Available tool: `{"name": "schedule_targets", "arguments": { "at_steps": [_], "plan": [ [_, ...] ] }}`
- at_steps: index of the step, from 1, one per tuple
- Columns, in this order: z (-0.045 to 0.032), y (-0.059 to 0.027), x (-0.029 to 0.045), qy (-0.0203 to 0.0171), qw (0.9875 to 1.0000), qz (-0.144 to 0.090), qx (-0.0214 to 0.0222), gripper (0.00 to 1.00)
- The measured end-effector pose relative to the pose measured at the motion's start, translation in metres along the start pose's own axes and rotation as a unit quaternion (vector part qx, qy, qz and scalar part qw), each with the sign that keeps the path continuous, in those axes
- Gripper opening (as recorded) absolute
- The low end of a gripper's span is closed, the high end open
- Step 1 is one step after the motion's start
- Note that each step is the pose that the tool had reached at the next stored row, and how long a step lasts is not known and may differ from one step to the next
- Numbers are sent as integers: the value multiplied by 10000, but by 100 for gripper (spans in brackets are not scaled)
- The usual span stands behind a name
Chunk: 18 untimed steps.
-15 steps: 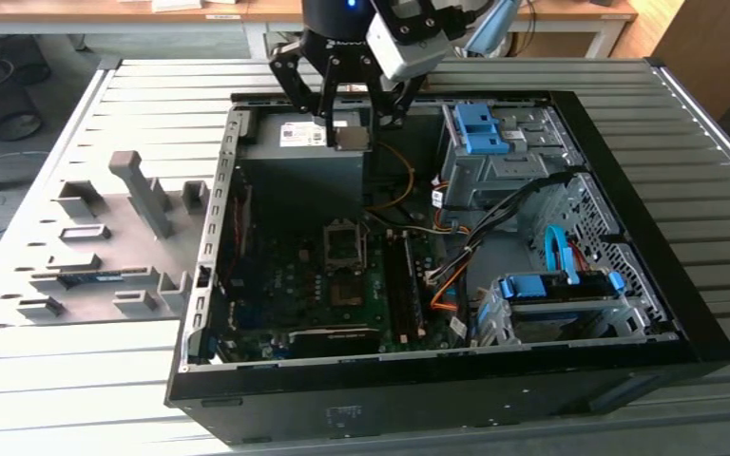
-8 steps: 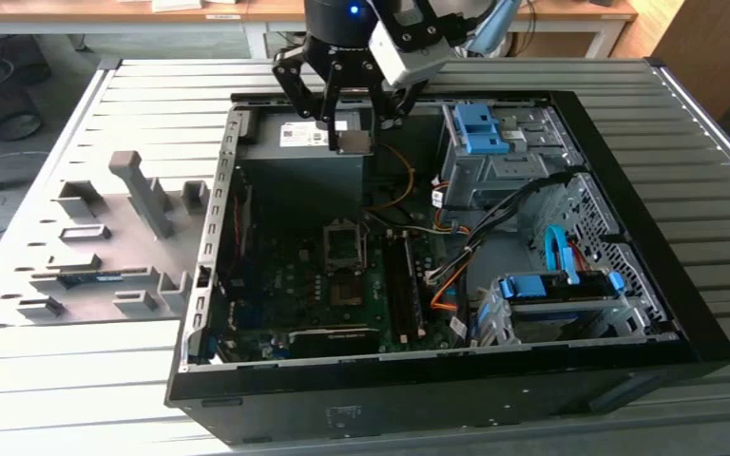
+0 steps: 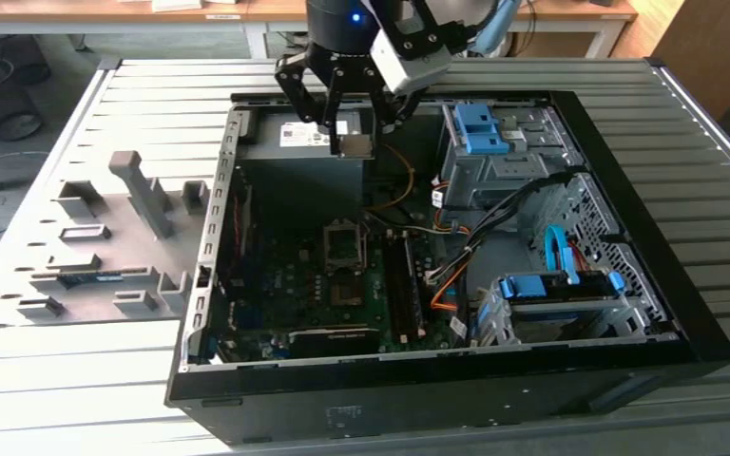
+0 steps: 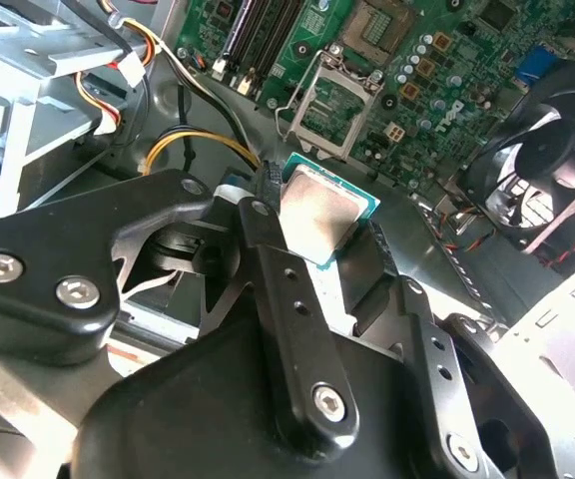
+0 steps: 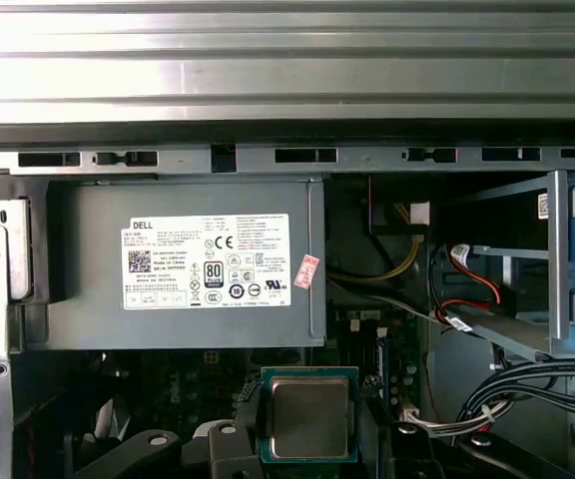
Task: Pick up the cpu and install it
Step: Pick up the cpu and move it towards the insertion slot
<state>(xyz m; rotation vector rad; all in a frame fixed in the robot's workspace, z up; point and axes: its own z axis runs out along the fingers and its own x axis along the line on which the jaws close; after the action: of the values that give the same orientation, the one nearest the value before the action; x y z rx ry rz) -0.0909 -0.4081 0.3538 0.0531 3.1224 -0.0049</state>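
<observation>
Above case [image 3: 467, 408] by power supply [image 5: 188, 259], fingers [image 4: 273, 259] pinch square cpu [image 3: 355, 144] by opposite edges, silver face up.

We found the computer case [image 3: 403, 404] lying open on the slatted table [image 3: 86, 380], a parts fixture [image 3: 111, 237] beside it on the exterior view's left. Inside, the socket frame [image 3: 343, 245] sat mid-motherboard [image 3: 296, 285], the power supply [image 5: 188, 259] behind it and the drive cage [image 3: 498, 142] on the exterior view's right. The gripper [image 3: 354, 133] hung over the case by the power supply, the cpu [image 5: 308, 416] clamped in its jaws, apart from the socket frame.
</observation>
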Motion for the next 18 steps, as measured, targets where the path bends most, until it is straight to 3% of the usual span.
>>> {"name": "schedule_targets", "arguments": {
  "at_steps": [18],
  "plan": [
    [112, -5, -36, 0, 10000, 0, 0, 47]
  ]
}}
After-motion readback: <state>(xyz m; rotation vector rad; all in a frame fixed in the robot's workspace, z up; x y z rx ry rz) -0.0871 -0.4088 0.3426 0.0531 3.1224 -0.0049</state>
